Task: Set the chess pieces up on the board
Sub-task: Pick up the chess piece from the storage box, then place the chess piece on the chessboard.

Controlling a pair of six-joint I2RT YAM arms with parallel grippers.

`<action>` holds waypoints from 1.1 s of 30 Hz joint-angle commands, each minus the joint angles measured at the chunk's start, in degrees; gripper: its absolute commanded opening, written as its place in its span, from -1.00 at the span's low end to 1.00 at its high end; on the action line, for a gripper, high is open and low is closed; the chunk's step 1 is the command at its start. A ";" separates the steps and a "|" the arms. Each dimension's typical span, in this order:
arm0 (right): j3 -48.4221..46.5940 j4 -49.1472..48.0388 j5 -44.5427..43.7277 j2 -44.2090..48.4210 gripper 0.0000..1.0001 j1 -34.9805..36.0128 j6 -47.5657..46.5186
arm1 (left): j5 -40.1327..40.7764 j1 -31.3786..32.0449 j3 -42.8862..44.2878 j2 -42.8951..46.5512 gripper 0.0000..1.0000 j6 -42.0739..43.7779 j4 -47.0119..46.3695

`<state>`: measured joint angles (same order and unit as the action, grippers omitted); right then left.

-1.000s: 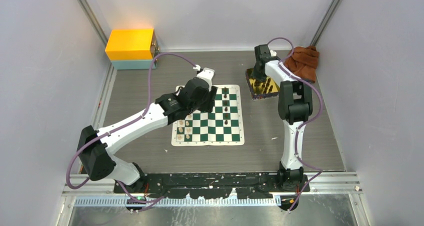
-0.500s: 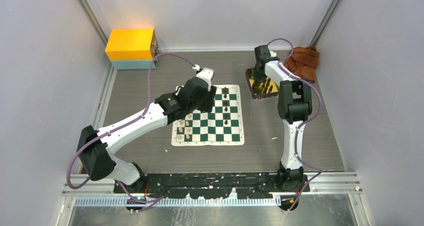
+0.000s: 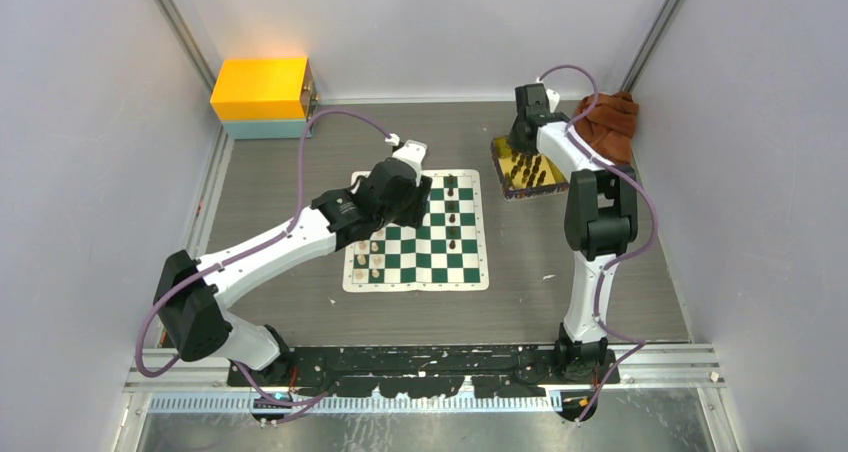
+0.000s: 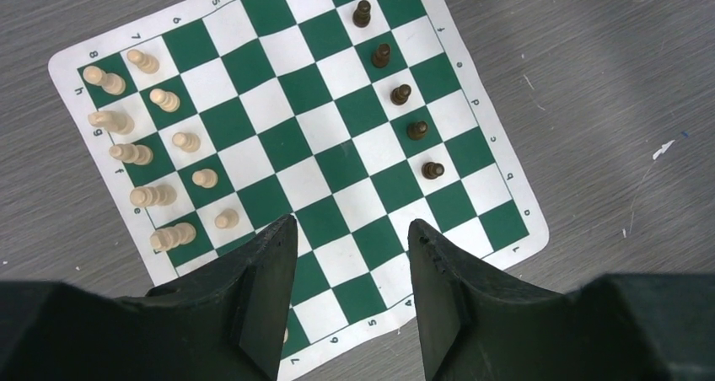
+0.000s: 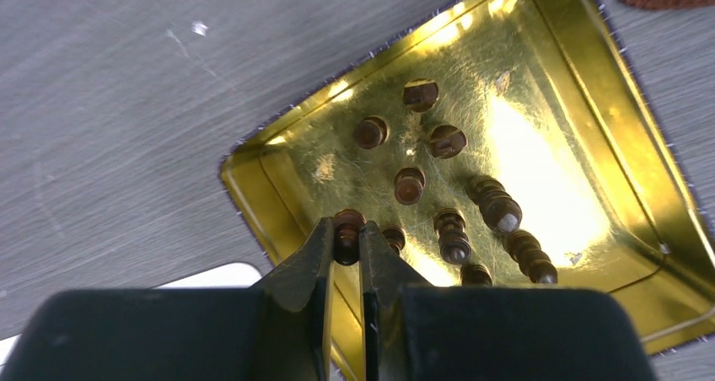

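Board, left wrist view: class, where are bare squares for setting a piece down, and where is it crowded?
Free on the board: the middle band between the cream pieces and the dark pawns, plus the edge row beyond those pawns. Crowded: the cream side and the gold tray.

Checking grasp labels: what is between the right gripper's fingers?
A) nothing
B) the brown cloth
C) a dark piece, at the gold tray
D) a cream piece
C: in the right wrist view the right gripper is pinched on a dark piece at the edge of the gold tray.
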<state>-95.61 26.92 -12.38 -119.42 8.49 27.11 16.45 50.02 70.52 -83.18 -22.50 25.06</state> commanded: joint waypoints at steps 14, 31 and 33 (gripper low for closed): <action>17.90 1.61 -7.01 25.82 -0.98 12.86 -0.86 | -0.19 -0.71 -4.43 5.30 0.02 -2.63 -2.77; 44.41 -4.35 -20.17 41.17 -0.98 42.62 5.19 | -1.87 -0.74 -12.30 11.53 0.02 -6.23 -4.24; 44.92 -4.90 -20.22 40.04 -0.98 43.71 5.91 | -1.77 -0.79 -12.41 11.67 0.01 -6.15 -3.98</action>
<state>-51.68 26.13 -28.34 -79.85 50.39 30.13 14.72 49.56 58.26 -73.89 -28.12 23.81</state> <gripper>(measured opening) 0.170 0.509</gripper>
